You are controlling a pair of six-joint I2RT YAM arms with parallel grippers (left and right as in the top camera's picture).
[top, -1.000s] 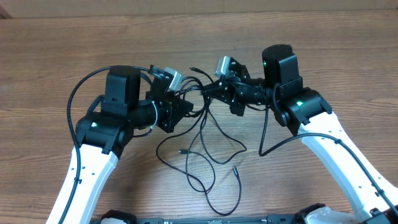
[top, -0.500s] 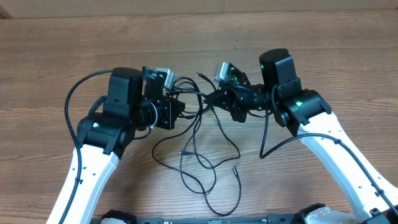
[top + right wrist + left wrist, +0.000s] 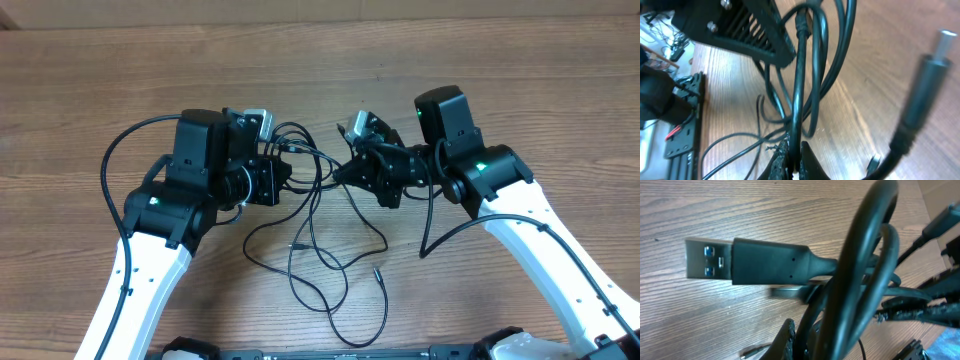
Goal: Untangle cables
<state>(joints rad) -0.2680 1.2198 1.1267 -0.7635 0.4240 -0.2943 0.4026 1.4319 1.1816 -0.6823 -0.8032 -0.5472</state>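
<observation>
Two claws meet mid-table: L gripper (image 3: 288, 172) pinched tight on cables (image 3: 313, 212), R gripper (image 3: 346, 172) clamped on same tangle. Slack loops trail over wooden table (image 3: 520, 80), near side. USB-A plug (image 3: 710, 260) pokes out well above the wood.

Wood-grain table (image 3: 80, 80) is carrying part of the tangle. Thin black cables (image 3: 322, 252) are lying in loose loops on it, and small plug tips are resting on the wood.
</observation>
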